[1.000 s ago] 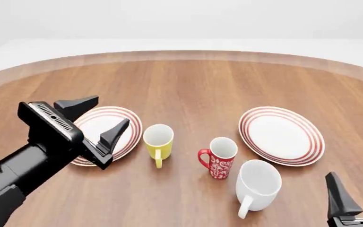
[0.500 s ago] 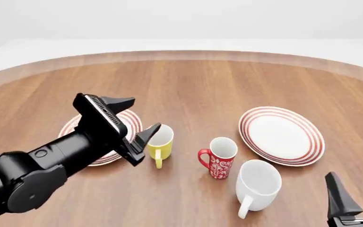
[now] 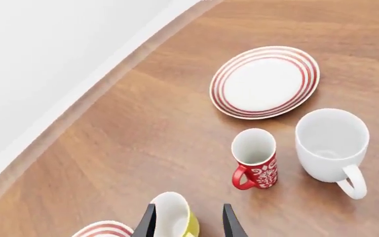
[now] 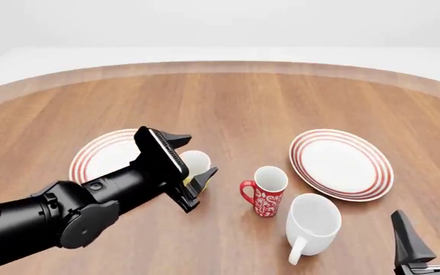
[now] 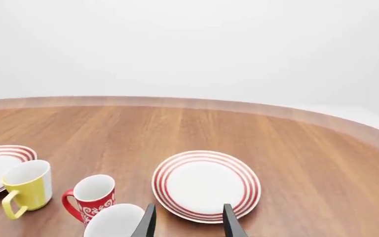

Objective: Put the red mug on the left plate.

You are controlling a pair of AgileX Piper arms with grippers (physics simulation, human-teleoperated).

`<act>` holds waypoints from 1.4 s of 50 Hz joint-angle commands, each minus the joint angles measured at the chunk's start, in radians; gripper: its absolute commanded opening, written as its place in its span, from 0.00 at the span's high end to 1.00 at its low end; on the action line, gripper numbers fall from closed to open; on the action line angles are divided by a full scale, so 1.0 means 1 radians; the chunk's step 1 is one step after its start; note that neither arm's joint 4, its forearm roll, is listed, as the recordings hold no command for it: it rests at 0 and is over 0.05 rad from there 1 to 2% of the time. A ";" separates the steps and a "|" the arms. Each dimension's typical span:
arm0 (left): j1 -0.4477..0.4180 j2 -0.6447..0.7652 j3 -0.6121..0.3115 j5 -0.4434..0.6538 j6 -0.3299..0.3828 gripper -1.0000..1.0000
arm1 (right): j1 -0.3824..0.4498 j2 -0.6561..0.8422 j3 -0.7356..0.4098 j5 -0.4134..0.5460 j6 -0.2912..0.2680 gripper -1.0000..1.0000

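Red mug [image 4: 267, 195] upright on the tabletop [image 4: 228, 103], ungrasped, between yellow mug [image 4: 195, 165] and white mug [image 4: 310, 224], well apart from left plate [image 4: 101, 153]. Left end effector [image 4: 193, 163] spread apart above the yellow mug (likely crossing toward red). Right end effector [image 4: 428, 240] parted, low, idle. Three mugs, two plates, counting right plate [image 4: 342, 164].

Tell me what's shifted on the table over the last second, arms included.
The left end effector has swung rightward from over the left plate to the yellow mug, its open fingers now straddling that mug, nothing gripped. The plate is largely uncovered again. The red mug, white mug, right plate and right end effector stayed put.
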 commanded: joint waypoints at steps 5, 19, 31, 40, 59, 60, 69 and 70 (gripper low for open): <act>-0.059 0.081 0.002 -0.015 0.010 0.00 | 0.003 0.028 0.001 -0.021 -0.002 0.00; -0.088 0.170 -0.039 -0.026 0.025 0.00 | 0.011 0.014 0.000 -0.007 -0.014 0.00; -0.111 0.251 -0.065 -0.039 0.041 0.00 | 0.013 0.018 0.001 -0.010 -0.020 0.00; -0.114 0.304 -0.084 -0.051 0.052 0.00 | 0.014 0.029 0.001 -0.021 -0.025 0.00; -0.123 0.376 -0.135 -0.043 0.076 0.00 | 0.011 0.017 0.001 -0.005 -0.029 0.00; -0.123 0.384 -0.140 -0.043 0.079 0.00 | 0.012 0.017 0.001 -0.005 -0.029 0.00; -0.123 0.423 -0.172 -0.039 0.097 0.00 | 0.013 0.018 0.001 -0.006 -0.032 0.00; -0.123 0.429 -0.174 -0.039 0.098 0.00 | 0.013 0.017 0.001 -0.005 -0.032 0.00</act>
